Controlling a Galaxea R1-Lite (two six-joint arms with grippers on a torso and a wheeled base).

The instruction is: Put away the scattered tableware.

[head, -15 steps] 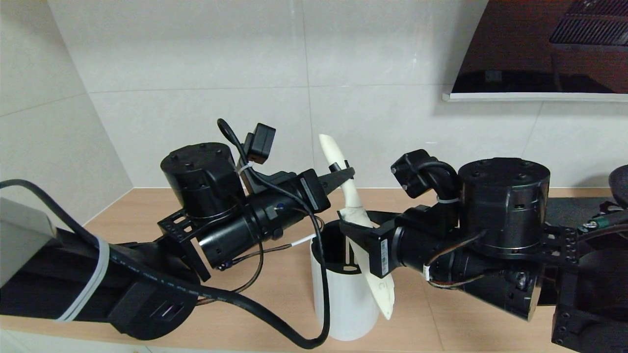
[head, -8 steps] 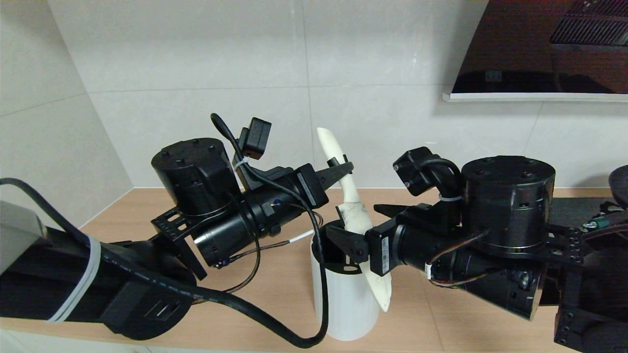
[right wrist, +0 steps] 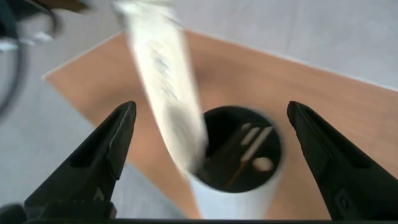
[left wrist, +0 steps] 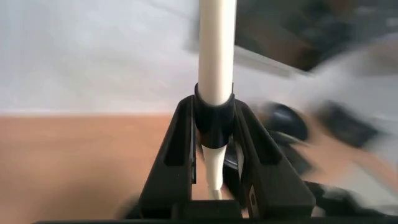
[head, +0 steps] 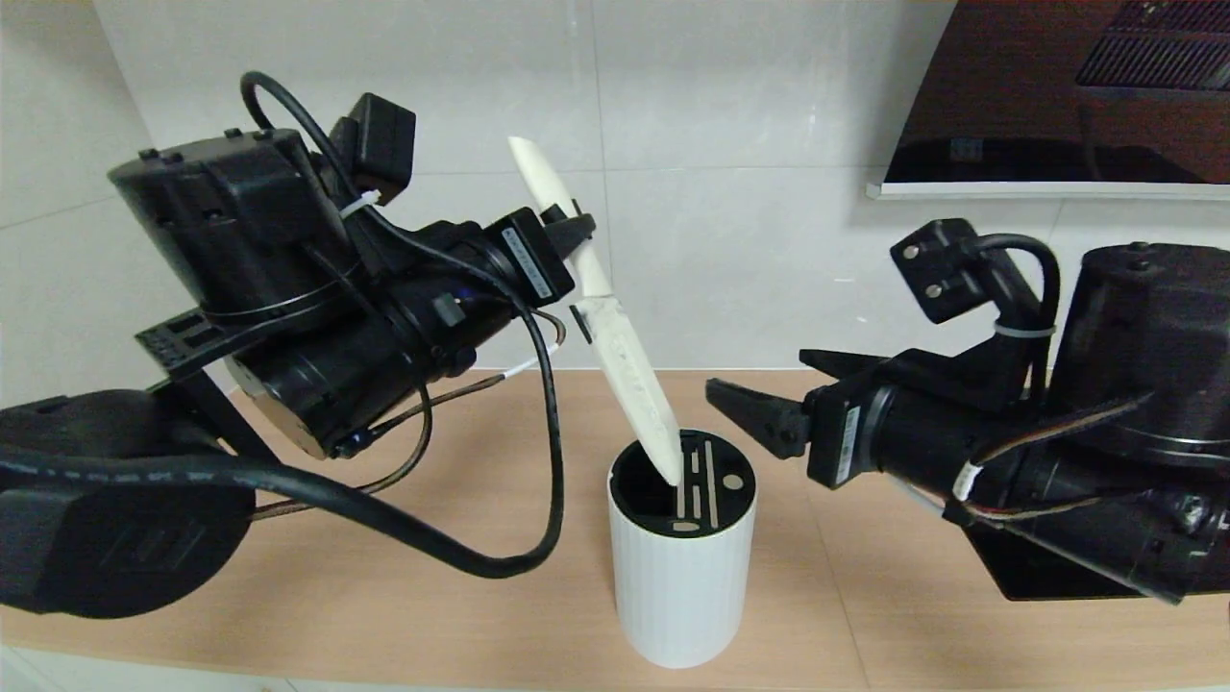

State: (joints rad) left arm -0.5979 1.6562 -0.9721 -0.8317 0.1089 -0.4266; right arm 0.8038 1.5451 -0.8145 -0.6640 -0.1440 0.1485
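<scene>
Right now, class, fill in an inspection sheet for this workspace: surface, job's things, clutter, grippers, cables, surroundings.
Surface: wooden countertop, bare wood around the holder.
Job's things: white knife, tilted, tip down at the slotted black top of the white holder; whether it has entered a slot cannot be told.
Clutter: nothing seen.
Grippers: left gripper shut on the knife's handle, above the holder; right gripper open, beside the holder, apart from the knife.
Cables: black cable loops down from the left arm, close to the holder's rim.
Surroundings: white tiled wall; dark hood at upper right.
</scene>
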